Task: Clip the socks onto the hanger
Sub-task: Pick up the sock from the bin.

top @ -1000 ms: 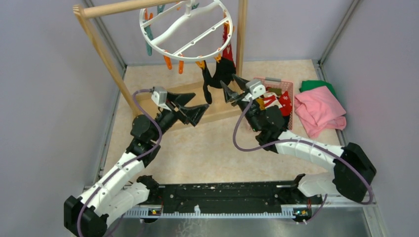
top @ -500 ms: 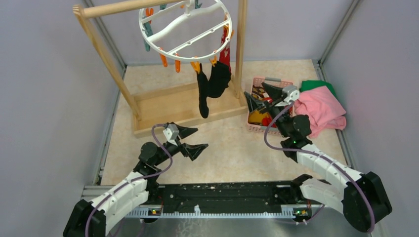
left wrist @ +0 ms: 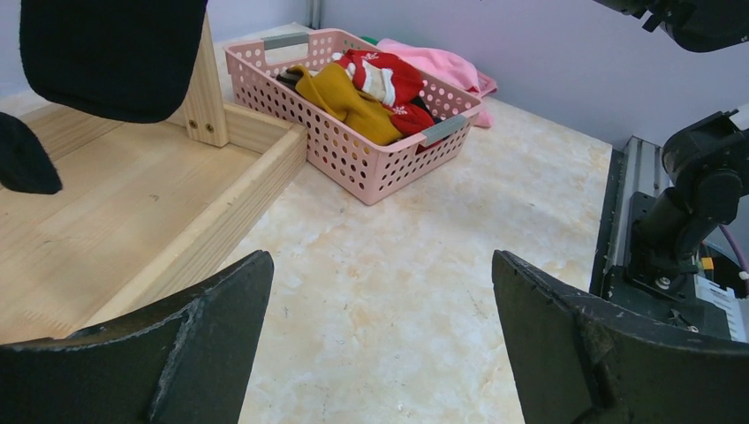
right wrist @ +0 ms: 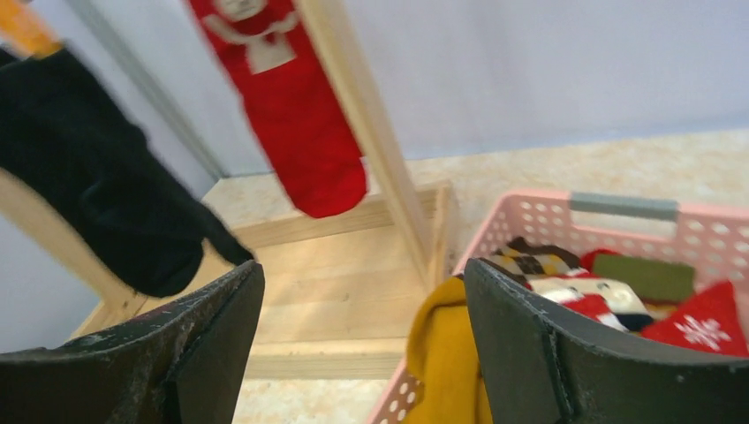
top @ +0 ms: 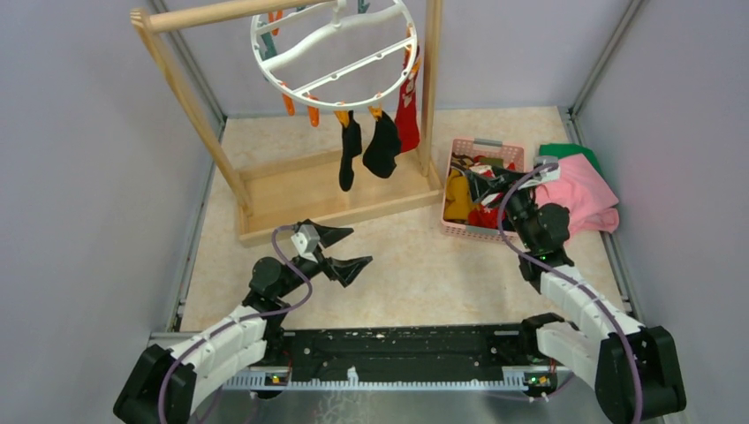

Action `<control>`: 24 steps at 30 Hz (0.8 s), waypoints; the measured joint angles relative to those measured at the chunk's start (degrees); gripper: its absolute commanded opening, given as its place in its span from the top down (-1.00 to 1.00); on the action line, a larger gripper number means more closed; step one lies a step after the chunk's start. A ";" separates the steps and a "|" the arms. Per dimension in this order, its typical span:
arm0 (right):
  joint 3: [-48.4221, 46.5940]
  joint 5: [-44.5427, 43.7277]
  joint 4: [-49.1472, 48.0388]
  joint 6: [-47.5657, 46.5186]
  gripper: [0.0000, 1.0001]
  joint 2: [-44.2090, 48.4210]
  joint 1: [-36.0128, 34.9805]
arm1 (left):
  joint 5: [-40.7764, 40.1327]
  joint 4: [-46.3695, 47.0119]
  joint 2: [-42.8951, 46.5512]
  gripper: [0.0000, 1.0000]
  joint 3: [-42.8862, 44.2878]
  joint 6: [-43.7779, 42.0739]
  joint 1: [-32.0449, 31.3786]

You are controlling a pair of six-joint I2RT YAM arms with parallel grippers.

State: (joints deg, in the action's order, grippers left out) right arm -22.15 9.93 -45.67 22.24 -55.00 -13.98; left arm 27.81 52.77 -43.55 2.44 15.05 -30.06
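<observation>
Partly done: three socks (top: 382,146) clipped.
Hanger (top: 334,49) upper centre; more lay in basket (top: 484,146), right; left hand (left wrist: 380,265) and right hand (right wrist: 360,291) spread, empty.

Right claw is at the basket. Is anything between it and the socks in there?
Nothing visible does. The right claw hangs open over the pink basket. The yellow sock and red socks lie uncovered on top of the pile, with only air between them and the claw.
</observation>
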 measured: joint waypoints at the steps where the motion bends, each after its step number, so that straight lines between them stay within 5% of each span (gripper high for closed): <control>1: 0.00 -0.74 0.83 1.42 -0.57 -0.20 1.31 | 0.02 0.42 -0.42 -0.98 0.00 0.02 0.00; 12: -5.05 -8.79 16.35 16.26 -0.19 -12.26 7.89 | -0.70 1.62 -2.73 -0.98 -0.44 0.48 0.00; 24: -10.88 -16.85 25.46 18.49 -0.25 -17.68 7.89 | -1.77 3.04 -4.98 -0.98 -0.46 1.79 0.00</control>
State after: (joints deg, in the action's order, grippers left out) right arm -33.04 -6.92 -20.21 40.73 -72.69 -6.09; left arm 26.04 55.81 -48.53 1.98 16.84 -30.06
